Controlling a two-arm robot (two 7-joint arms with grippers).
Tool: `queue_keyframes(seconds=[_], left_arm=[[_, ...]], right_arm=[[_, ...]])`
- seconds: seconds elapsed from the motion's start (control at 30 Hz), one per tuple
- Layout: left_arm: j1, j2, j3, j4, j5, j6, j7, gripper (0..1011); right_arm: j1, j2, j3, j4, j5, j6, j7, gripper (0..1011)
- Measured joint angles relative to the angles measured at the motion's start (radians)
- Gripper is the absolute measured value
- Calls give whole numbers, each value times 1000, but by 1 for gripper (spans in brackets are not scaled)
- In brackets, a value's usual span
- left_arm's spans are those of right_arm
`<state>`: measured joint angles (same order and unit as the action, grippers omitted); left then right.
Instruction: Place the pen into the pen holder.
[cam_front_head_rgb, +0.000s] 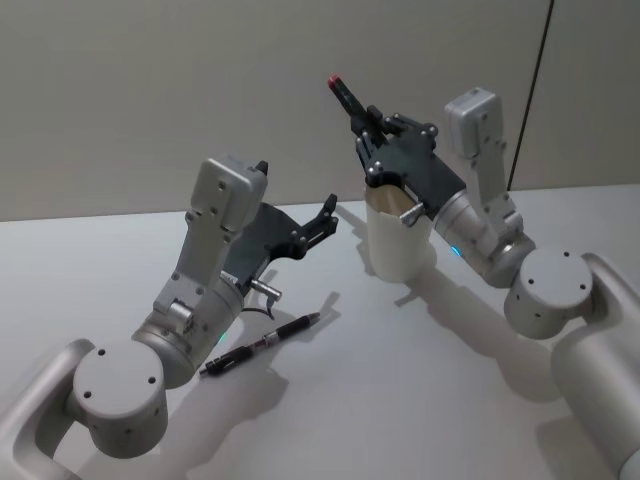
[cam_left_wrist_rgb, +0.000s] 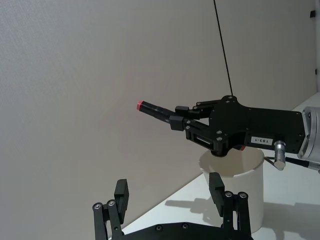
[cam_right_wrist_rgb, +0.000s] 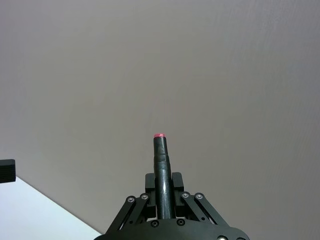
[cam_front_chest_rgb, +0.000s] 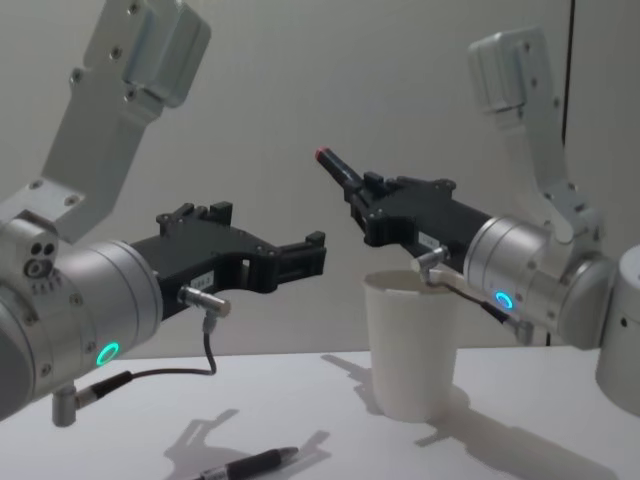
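White table (cam_front_head_rgb: 400, 385), bare grey wall (cam_front_head_rgb: 150, 90). Right gripper (cam_front_head_rgb: 363, 121), label (cam_left_wrist_rgb: 262, 141) reading "103-1", is clamped on the red-tipped pen (cam_front_head_rgb: 347, 98) just above the pen holder (cam_front_head_rgb: 398, 245). Left gripper (cam_front_head_rgb: 324, 220) stands apart; a second pen (cam_front_head_rgb: 262, 343) lies below it.

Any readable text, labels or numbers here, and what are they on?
"103-1": white sticker on the side of the right pincer, left wrist view.
Small pale label on the left pincer, chest view: too small to read.
Held pen, pen on the table, pen holder: no text legible.
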<state>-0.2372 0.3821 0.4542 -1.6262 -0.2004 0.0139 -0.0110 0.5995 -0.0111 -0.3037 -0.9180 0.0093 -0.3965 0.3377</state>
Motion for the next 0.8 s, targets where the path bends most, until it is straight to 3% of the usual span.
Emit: queue_keyframes(seconds=[0.8], left_arm=[[0, 0, 0, 0, 0, 0, 0, 1001]], right_arm=[[11, -6, -6, 51, -6, -70, -13, 185]])
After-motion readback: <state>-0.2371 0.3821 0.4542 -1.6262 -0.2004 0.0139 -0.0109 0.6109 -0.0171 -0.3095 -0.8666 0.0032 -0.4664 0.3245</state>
